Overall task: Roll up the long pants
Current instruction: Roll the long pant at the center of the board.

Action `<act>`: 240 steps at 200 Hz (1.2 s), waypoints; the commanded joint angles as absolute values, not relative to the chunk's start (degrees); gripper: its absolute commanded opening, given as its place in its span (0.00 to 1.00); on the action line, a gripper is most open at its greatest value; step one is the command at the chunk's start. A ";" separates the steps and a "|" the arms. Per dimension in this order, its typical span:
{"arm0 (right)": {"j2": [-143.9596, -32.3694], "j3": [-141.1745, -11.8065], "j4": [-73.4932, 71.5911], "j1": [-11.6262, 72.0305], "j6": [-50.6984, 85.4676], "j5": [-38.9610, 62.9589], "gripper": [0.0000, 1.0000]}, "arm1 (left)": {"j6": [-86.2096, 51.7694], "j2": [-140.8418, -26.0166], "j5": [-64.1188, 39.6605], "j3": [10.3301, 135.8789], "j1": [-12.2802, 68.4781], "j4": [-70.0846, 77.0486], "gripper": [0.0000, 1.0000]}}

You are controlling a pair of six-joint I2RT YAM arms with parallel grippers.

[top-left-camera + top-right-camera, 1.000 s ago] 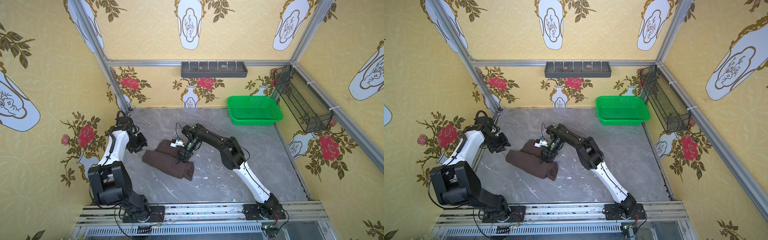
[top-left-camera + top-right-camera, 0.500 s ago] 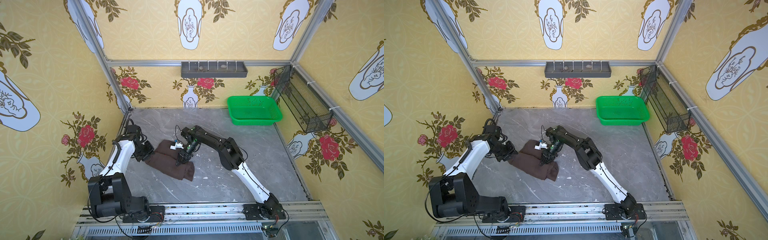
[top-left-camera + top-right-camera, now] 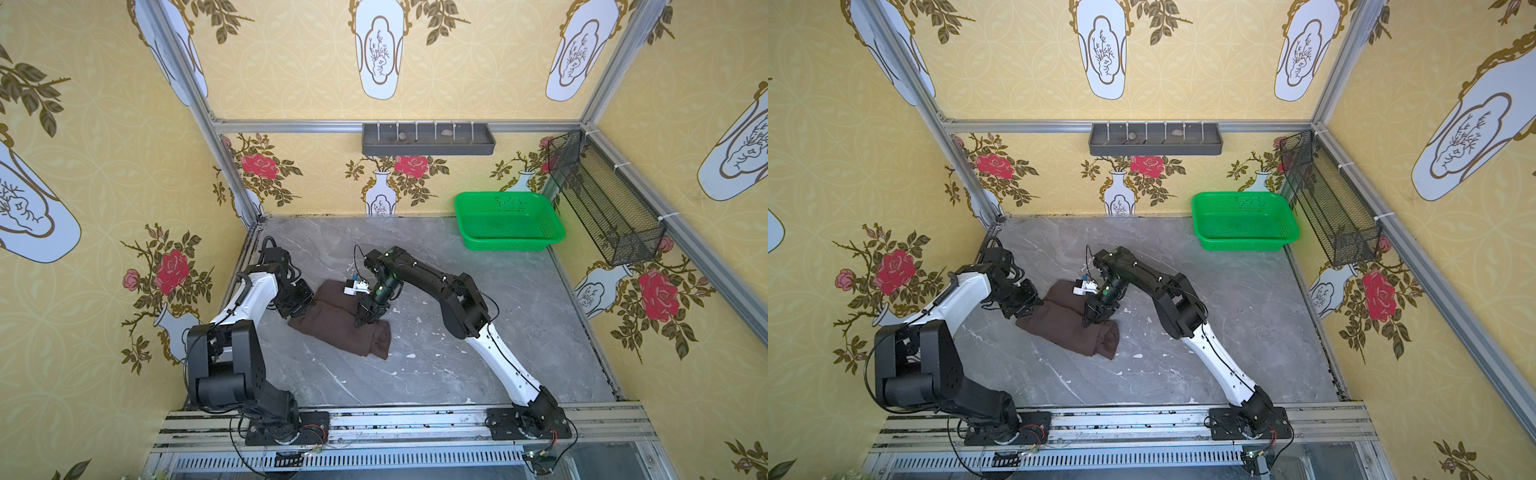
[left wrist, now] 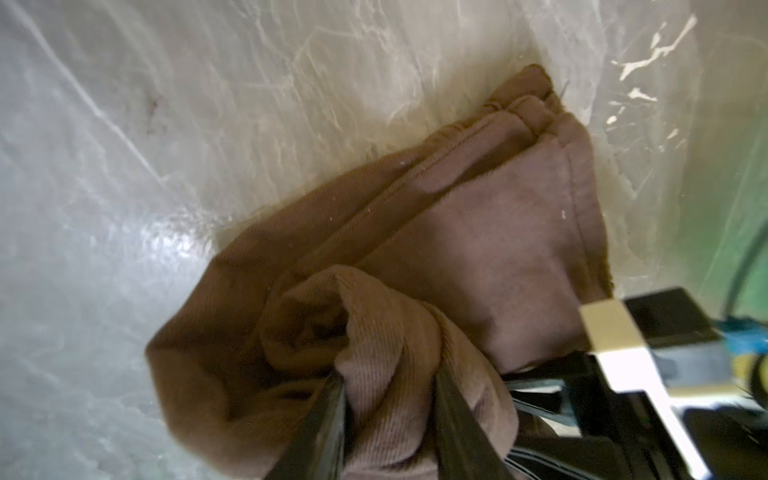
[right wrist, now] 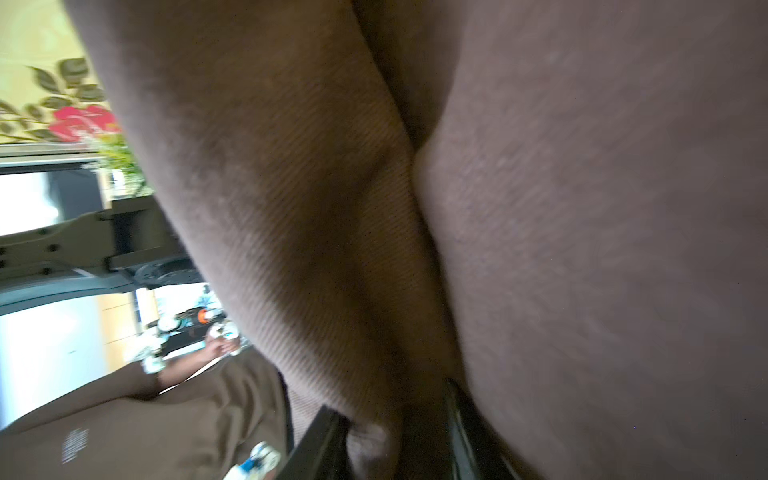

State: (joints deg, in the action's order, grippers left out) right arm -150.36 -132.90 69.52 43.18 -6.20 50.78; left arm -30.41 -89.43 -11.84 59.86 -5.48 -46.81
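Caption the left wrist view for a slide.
Left gripper pinches a fold of the long pants on the marble table.

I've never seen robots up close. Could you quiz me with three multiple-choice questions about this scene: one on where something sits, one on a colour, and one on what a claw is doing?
1. Where is the green basket?
A) beside the left arm's base
B) at the far right corner of the table
C) on top of the pants

2. What colour are the long pants?
A) dark brown
B) blue
C) white

3. What is the left claw doing?
A) hanging open over bare marble
B) holding the basket
C) shut on a fold of the pants

Answers:
1 B: both top views show it where the back and right walls meet.
2 A: the fabric is plain dark brown in every view.
3 C: the left wrist view shows cloth pinched between its fingers.
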 commanded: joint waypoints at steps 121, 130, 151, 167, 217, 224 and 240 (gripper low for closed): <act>-128.08 -121.85 71.28 65.34 -8.69 -2.47 0.80 | -24.04 -102.42 -10.81 61.25 -5.89 -43.06 0.35; -129.47 -121.97 71.21 67.01 -9.06 -4.56 0.80 | -23.76 -102.69 -10.90 61.29 -5.89 -43.16 0.35; -132.74 -122.96 70.12 68.31 -9.93 -7.47 0.80 | -23.09 -103.24 -11.33 61.13 -5.89 -43.41 0.35; -135.31 -124.04 69.28 67.96 -10.72 -9.01 0.79 | -22.43 -103.28 -11.33 60.82 -5.89 -43.51 0.35; -143.62 -128.75 66.05 66.38 -12.14 -11.22 0.76 | -20.41 -103.90 -11.75 61.15 -6.50 -44.58 0.35; -144.88 -129.24 65.89 66.23 -11.92 -11.35 0.75 | -20.20 -104.03 -11.82 61.46 -6.67 -44.87 0.35; -146.71 -128.39 64.41 66.20 -12.04 -12.39 0.73 | -19.67 -104.10 -12.03 61.95 -7.07 -45.28 0.35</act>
State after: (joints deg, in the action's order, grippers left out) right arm -143.35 -129.19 69.71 66.74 -10.87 -11.38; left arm -22.02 -102.87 -13.50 62.13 -6.76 -44.91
